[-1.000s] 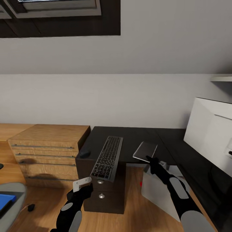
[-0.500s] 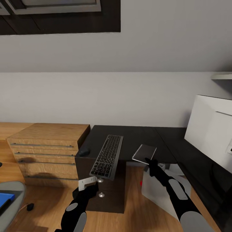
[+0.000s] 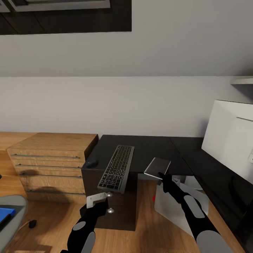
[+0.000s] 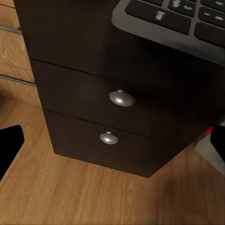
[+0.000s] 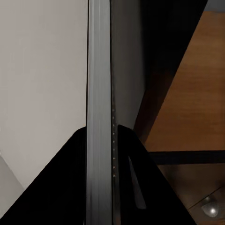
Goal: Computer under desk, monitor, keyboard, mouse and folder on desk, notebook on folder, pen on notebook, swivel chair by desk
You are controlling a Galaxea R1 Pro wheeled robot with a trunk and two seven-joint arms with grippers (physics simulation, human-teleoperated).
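Note:
On the black desk (image 3: 151, 147) the keyboard (image 3: 117, 168) lies lengthwise, with its near end hanging over the front edge. The dark mouse (image 3: 92, 163) rests just to its left. My right gripper (image 3: 163, 175) is shut on the near edge of the grey notebook (image 3: 157, 166), which it holds level at the desk's front edge. In the right wrist view the notebook (image 5: 98, 93) is an edge-on strip between the fingers (image 5: 136, 178). My left gripper (image 3: 96, 201) hangs open below the keyboard's end, facing the drawer unit (image 4: 117, 122). The monitor (image 3: 232, 140) stands at the right. The computer (image 3: 172, 207) is under the desk. The swivel chair (image 3: 12, 211) carries the blue folder (image 3: 5, 213).
A light wooden drawer cabinet (image 3: 52, 161) stands against the wall left of the desk. The sloped ceiling with a black-framed skylight (image 3: 70, 17) hangs overhead. A small shelf (image 3: 242, 81) juts out above the monitor. Wood floor lies between chair and drawers.
My left gripper has moved up and to the right, closer to the keyboard's overhanging end. The right gripper still holds the notebook in about the same place. The view has shifted slightly.

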